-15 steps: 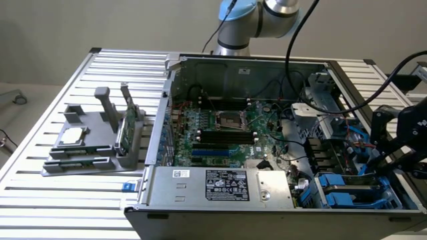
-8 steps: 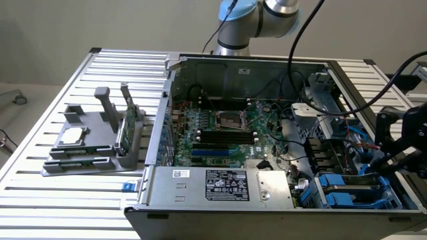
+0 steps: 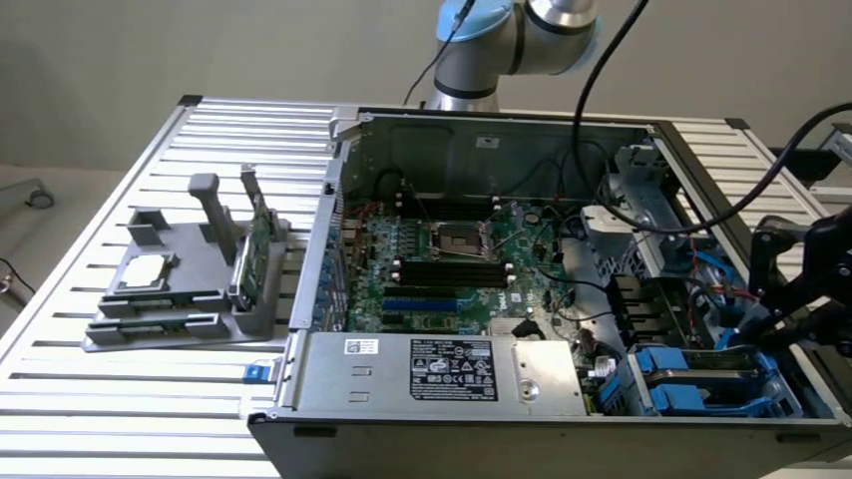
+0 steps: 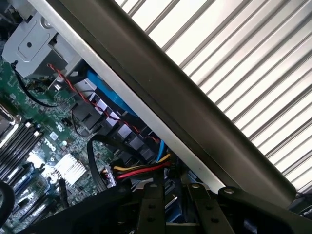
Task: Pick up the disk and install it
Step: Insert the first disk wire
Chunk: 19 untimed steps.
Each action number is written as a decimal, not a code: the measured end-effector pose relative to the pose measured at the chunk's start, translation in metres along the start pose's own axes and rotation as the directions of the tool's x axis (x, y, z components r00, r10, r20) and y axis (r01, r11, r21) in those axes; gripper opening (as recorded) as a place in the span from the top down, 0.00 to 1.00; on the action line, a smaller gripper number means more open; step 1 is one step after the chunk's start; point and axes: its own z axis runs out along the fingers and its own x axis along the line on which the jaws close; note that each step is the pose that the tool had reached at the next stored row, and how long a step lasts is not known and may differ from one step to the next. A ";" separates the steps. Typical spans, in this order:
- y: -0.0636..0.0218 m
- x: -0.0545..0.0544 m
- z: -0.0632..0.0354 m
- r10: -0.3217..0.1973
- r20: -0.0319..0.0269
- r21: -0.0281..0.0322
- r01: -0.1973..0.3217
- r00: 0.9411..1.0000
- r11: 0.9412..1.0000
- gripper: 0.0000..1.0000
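Note:
The disk (image 3: 699, 377), silver-grey with a blue carrier frame, sits low in the drive bay at the near corner of the open computer case (image 3: 466, 118), on the exterior view's right. My black gripper (image 3: 761, 324) reaches down to it from that side. In the wrist view the two dark fingers (image 4: 152, 209) stand close together with a blue edge of the disk (image 4: 169, 199) between them. The gripper (image 4: 175, 204) is shut on the disk, just inside the case's side wall (image 4: 161, 92).
Black cables (image 3: 692, 225) loop over the bay, and red, yellow and blue wires (image 4: 141, 168) run close to the fingers. The power supply (image 3: 440, 364) lies beside the bay. A grey fixture (image 3: 187, 289) on the slatted table (image 3: 80, 399) holds a square chip (image 3: 144, 271) and a green stick (image 3: 253, 254).

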 end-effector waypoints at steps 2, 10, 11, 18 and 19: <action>0.0000 0.000 0.0004 -0.009 0.001 0.001 0.009 1.000 1.000 0.76; 0.0001 0.000 0.0017 -0.023 0.000 0.003 0.023 1.000 1.000 0.76; 0.0001 0.000 0.0018 -0.024 0.000 0.004 0.024 1.000 1.000 0.76; 0.0003 0.000 0.0016 -0.025 -0.004 0.022 0.025 1.000 0.999 0.84; 0.0002 0.000 0.0010 -0.024 -0.005 0.025 0.025 1.000 0.999 0.84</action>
